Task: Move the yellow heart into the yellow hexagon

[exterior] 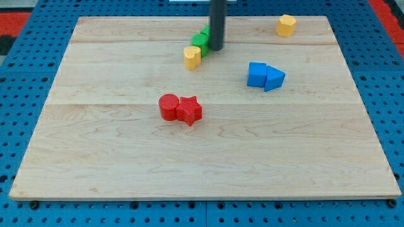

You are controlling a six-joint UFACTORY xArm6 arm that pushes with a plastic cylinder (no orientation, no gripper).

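Camera view: no pincer on this arm, just the rod, holding nothing. My tip (215,48) sits down near the view's top, touching a green block (201,40), shape prob. half hidden. Yellow heart (192,57) just below-left of the tip. Yellow hexagon (286,25) well apart, top right. Red cylinder (168,106) and red star (189,110) touching mid-board; blue blocks (264,75) at right.
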